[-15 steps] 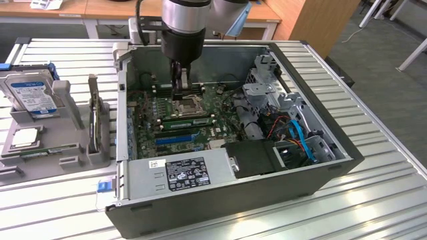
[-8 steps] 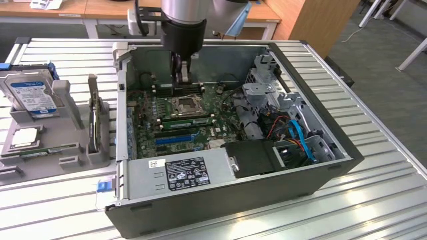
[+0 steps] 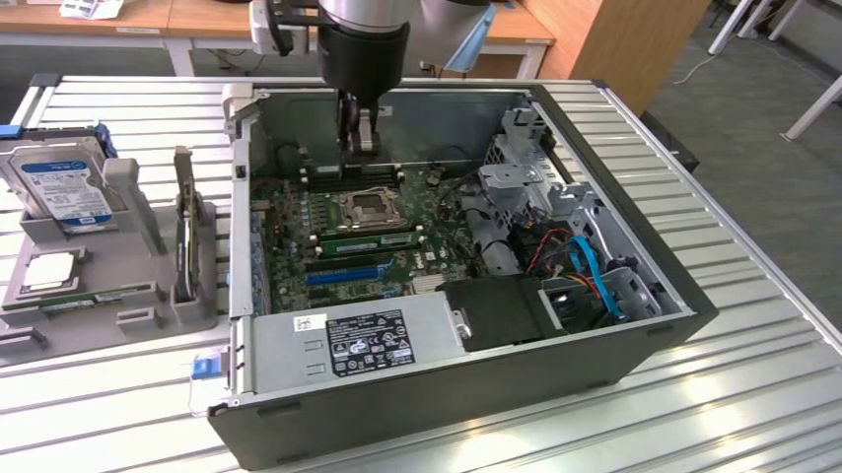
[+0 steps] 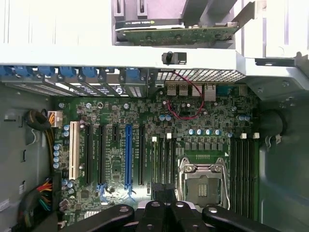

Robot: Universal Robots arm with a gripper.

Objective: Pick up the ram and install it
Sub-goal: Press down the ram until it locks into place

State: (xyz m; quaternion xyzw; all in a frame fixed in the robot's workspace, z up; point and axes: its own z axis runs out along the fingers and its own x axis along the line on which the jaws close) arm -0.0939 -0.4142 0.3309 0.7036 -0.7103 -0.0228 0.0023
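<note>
**A:** Start at the claw. What state is it in?

**B:** The gripper (image 3: 358, 146) hangs high above the open computer case (image 3: 632, 197). Its jaws are drawn together, and I see no green board between them. In the wrist view the gripper (image 4: 164, 209) has its dark tips side by side, with nothing I can read as a held stick, though I can't rule out a thin edge hidden there.

**A:** What is right under it?

**B:** The black memory slots (image 4: 163, 159), just beside the CPU socket (image 4: 203, 181). In the exterior view these memory slots (image 3: 349, 179) run across the picture, far below the tips.

**A:** And the ram?

**B:** The ram (image 3: 82, 295), as I judge it, is the thin green stick lying flat in the grey holder (image 3: 125, 202). That is outside the case, on the exterior view's left.

**A:** So which way from the claw?

**B:** Toward the exterior view's left and nearer that camera, well apart. The case wall (image 3: 241, 246) and an upright graphics card (image 3: 184, 236) stand between the two.

**A:** Its long axis?

**B:** It runs roughly across the exterior view, much like the slots, so I judge stick and slots close to parallel
</note>
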